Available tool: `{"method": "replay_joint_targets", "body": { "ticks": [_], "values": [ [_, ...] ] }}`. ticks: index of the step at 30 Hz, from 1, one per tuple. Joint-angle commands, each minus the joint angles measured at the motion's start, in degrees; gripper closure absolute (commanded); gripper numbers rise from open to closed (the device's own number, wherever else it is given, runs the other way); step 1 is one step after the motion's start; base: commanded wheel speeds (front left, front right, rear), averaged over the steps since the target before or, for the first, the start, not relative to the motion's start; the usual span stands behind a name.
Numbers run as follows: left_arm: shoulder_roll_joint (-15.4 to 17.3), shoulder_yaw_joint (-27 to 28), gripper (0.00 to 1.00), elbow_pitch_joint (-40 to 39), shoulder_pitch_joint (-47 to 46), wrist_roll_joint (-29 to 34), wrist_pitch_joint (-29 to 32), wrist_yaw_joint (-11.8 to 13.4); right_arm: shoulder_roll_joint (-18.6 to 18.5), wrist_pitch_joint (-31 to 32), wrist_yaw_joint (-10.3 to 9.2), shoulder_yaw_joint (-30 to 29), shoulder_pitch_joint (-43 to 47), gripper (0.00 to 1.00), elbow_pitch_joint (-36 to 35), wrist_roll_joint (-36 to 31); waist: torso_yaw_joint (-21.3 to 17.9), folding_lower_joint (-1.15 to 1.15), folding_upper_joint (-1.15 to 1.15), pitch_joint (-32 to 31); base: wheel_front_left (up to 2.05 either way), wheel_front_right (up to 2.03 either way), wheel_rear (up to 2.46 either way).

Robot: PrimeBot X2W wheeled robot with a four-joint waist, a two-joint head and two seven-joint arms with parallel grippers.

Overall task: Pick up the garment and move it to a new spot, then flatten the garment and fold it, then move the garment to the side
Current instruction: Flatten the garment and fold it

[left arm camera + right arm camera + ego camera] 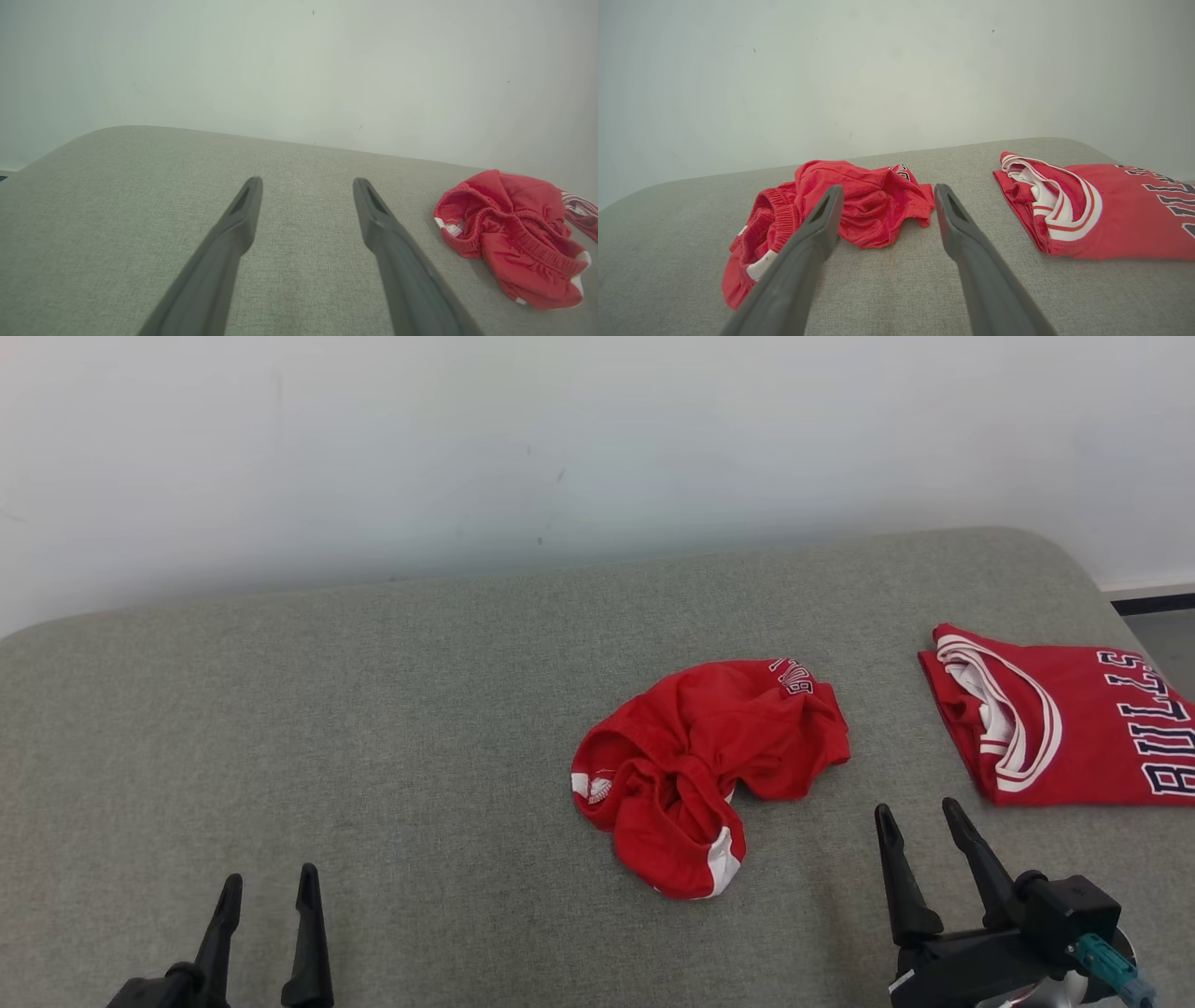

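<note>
A crumpled red garment (709,756) with white trim lies bunched on the grey-green padded surface (373,728), a little right of the middle, its gathered waistband turned toward the robot. Further right, at the surface's edge, a red jersey (1074,728) lies folded flat with dark lettering across it, apart from the garment. The left hand (269,875) hangs released over bare fabric, well to the left of the garment. The right hand (915,807) is spread wide too and holds nothing, its tips near the garment's right side, short of the jersey. A pale wall (560,448) stands behind
</note>
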Motion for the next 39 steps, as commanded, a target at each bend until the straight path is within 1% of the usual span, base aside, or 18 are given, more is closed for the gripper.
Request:
{"method": "replay_joint_targets", "body": {
  "ticks": [1, 3, 5, 6, 8, 9, 10, 12, 13, 14, 18, 20, 23, 24, 27, 31, 35, 39],
  "values": [
    [-0.05, -0.21, 0.00, 0.31, -0.47, -0.22, -0.09, -0.27, 0.11, -0.23, -0.14, -0.16, 0.26, 0.00, -0.21, 0.13, 0.04, 0.00, 0.00, 0.03, 0.00, 0.00, 0.00],
    [-0.06, -0.46, 0.00, 0.59, -0.61, -0.31, -0.09, -0.32, 0.18, -0.23, -0.14, -0.26, 0.38, 0.00, -0.24, 0.00, 0.11, 0.00, 0.00, 0.10, 0.00, 0.00, 0.00],
    [-0.07, -1.20, 0.00, 1.68, -0.96, -1.79, -0.07, -0.56, 0.18, -0.23, -0.14, -0.28, 0.41, 0.00, -0.26, -0.11, 0.17, 0.00, 0.00, 0.28, 0.00, 0.00, 0.00],
    [-0.06, -1.96, 0.00, 2.11, -1.84, -1.69, -0.07, -0.82, 0.15, -0.23, -0.14, -0.32, 0.31, 0.00, -0.30, -0.13, 0.19, 0.00, 0.00, 0.45, 0.00, 0.00, 0.00],
    [-0.08, -4.08, 0.00, 3.73, -3.99, -4.23, -0.06, -1.09, 0.12, -0.24, -0.14, -0.43, 0.08, 0.00, -0.53, -0.18, 0.18, 0.00, 0.00, 1.03, 0.00, 0.00, 0.00],
    [-0.08, -5.42, 0.00, 4.64, -5.30, -4.03, 0.22, -1.30, 0.16, -0.24, -0.14, -0.47, 0.01, 0.00, -0.63, -0.21, 0.13, 0.00, 0.00, 1.28, 0.00, 0.00, 0.00],
    [-0.05, -6.80, 0.00, 5.57, -7.10, -5.52, 1.19, -1.41, 0.19, -0.24, -0.14, -0.40, -0.04, 0.00, -0.70, -0.25, 0.01, 0.00, 0.00, 1.67, 0.00, 0.00, 0.00],
    [-0.05, -9.87, 0.00, 6.89, -10.91, -5.90, 3.73, -1.91, 0.29, -0.24, -0.14, -0.29, -0.17, 0.00, -0.82, -0.25, -0.36, 0.00, 0.00, 2.32, 0.00, 0.00, 0.00],
    [-0.05, -11.38, 0.00, 7.61, -12.51, -7.45, 5.69, -1.86, 0.42, -0.24, -0.14, -0.18, -0.21, 0.00, -0.91, -0.22, -0.69, 0.00, 0.00, 2.68, 0.00, 0.00, 0.00],
    [-0.02, -13.06, 0.00, 8.34, -14.05, -7.07, 7.87, -2.00, 0.51, -0.24, -0.14, -0.15, -0.24, 0.00, -1.01, -0.18, -1.02, 0.00, 0.00, 3.03, 0.00, 0.00, 0.00],
    [0.00, -19.15, 0.00, 10.31, -20.47, -7.53, 15.79, -2.31, 0.94, -0.23, -0.14, 0.18, -1.09, 0.00, -1.03, 0.07, -3.43, 0.00, 0.00, 4.77, 0.00, 0.00, 0.00],
    [0.06, -22.41, 0.00, 11.52, -22.05, -10.39, 19.16, -2.29, 1.28, -0.21, -0.14, 0.40, -1.60, 0.00, -1.08, 0.06, -5.05, 0.00, 0.00, 5.72, 0.00, 0.00, 0.00],
    [0.11, -27.95, 0.00, 13.06, -24.46, -11.68, 22.64, -2.22, 1.45, -0.14, -0.14, 0.63, -2.23, 0.00, -1.18, 0.12, -7.86, 0.00, 0.00, 7.01, 0.00, 0.00, 0.00],
    [0.11, -27.95, 0.00, 13.06, -24.46, -11.68, 22.64, -2.22, 1.45, -0.14, -0.14, 0.63, -2.23, 0.00, -1.18, 0.12, -7.86, 0.00, 0.00, 7.01, 0.00, 0.00, 0.00],
    [0.33, -31.10, 0.00, 14.72, -25.91, -12.85, 23.83, -2.24, 1.46, -0.13, -0.14, 0.58, -2.82, 0.00, -1.32, 0.22, -10.64, 0.00, 0.00, 8.15, 0.00, 0.00, 0.00],
    [0.72, -33.50, 0.00, 17.22, -27.67, -13.08, 23.71, -2.25, 1.95, -0.13, -0.14, 0.26, -2.87, 0.00, -1.50, 0.24, -14.66, 0.00, 0.00, 9.33, 0.00, 0.00, 0.00],
    [2.15, -35.50, 0.00, 19.29, -28.64, -10.51, 25.56, -1.96, 2.39, -0.13, -0.14, -0.14, -2.33, 0.00, -1.58, 0.24, -16.52, 0.00, 0.00, 9.56, 0.00, 0.00, 0.00],
    [3.90, -37.66, 0.00, 19.98, -28.97, -8.16, 27.34, -1.61, 2.55, -0.14, -0.14, -0.27, -1.97, 0.00, -1.57, 0.19, -17.17, 0.00, 0.00, 9.34, 0.00, 0.00, 0.00]
  ]
}}
